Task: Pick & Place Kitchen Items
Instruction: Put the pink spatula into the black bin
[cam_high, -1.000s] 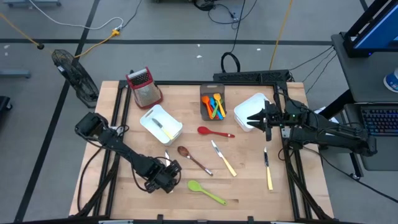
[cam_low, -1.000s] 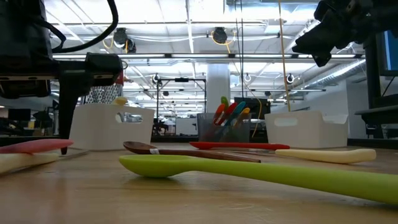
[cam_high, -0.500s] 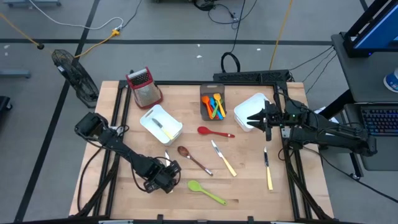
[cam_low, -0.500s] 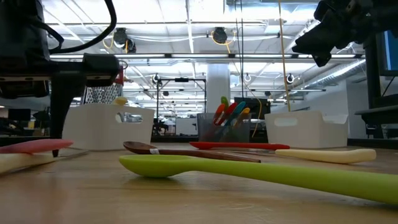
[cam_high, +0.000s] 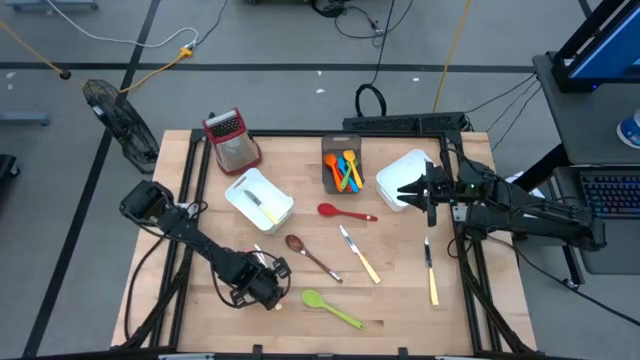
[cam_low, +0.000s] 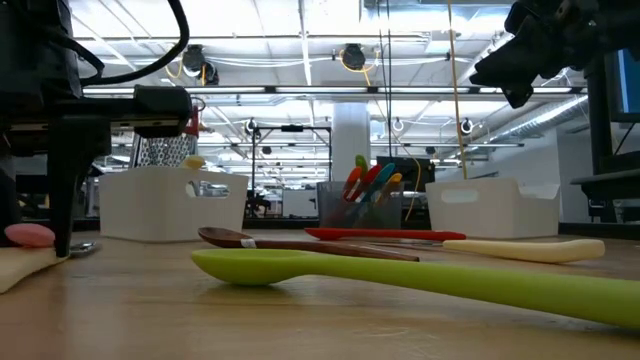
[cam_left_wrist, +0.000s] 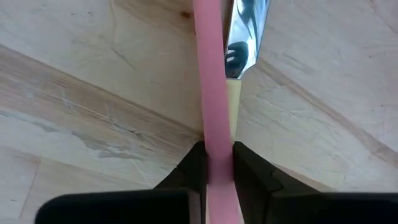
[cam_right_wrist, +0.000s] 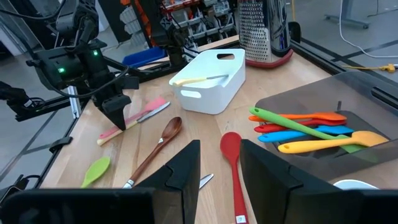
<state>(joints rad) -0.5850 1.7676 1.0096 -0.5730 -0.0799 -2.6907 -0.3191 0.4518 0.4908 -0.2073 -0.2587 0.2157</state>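
My left gripper (cam_high: 265, 292) points down near the table's front left and is shut on a pink utensil (cam_left_wrist: 210, 74). That utensil lies on the table alongside a yellow-handled knife (cam_left_wrist: 246, 31). My right gripper (cam_high: 420, 190) hangs open and empty above the right white bin (cam_high: 405, 178). Loose on the wood lie a red spoon (cam_high: 345, 212), a brown spoon (cam_high: 310, 255), two yellow-handled knives (cam_high: 360, 256) (cam_high: 431, 272) and a green spoon (cam_high: 332, 308). My left gripper pinches the pink utensil's narrow handle (cam_left_wrist: 214, 140) between its two fingers (cam_left_wrist: 194, 168). It comes from above, pointing down, with the fingers across the handle. The utensil lies flat on the table, partly over the knife's yellow handle (cam_left_wrist: 235, 113).
A white bin (cam_high: 258, 200) holding a yellow utensil stands at the middle left. A dark grey bin (cam_high: 342, 170) of coloured utensils stands at the back centre. The red-topped grater (cam_high: 232, 140) is at the far left corner. Bare wood lies along the near edge.
My left gripper has shut on the pink utensil's handle without leaving its place; in the low view one finger has slid toward the other. The pink utensil has shifted on the table, so less of it shows in the low view.
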